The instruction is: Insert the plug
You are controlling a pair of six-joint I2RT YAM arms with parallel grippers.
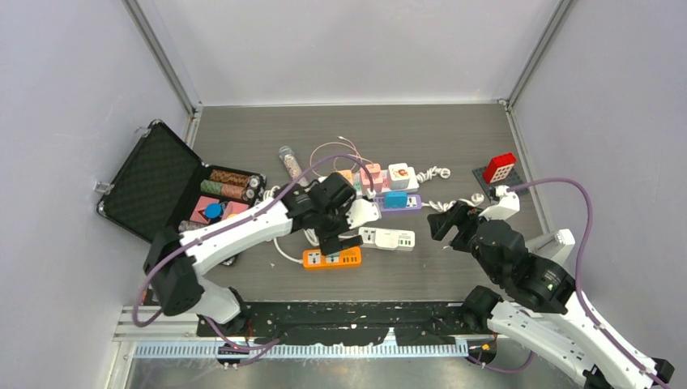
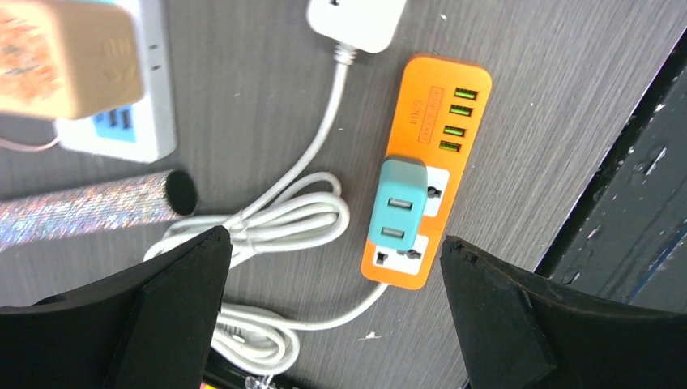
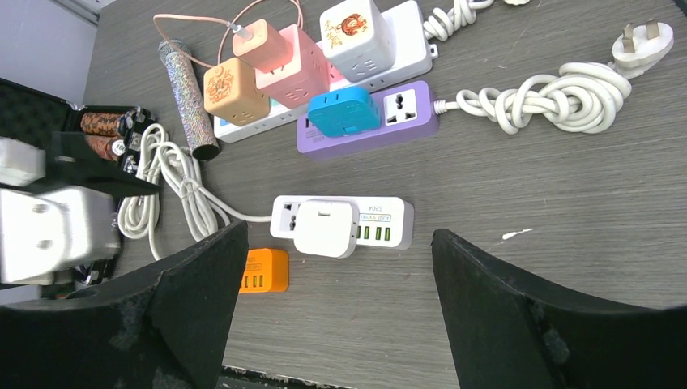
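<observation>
Left gripper point(image 2: 334, 251) hangs with jaws wide apart, touching nothing; the teal plug point(image 2: 397, 204) sits at its 2 o'clock, seated in the orange power strip point(image 2: 423, 105). Coiled white cable point(image 2: 279, 220) lies at the plug's 9 o'clock. Right gripper point(image 3: 339, 243) stands parted too, empty.

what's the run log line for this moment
teal plug: seated in orange strip | left pincer: open, above it | right pincer: open, empty
</observation>
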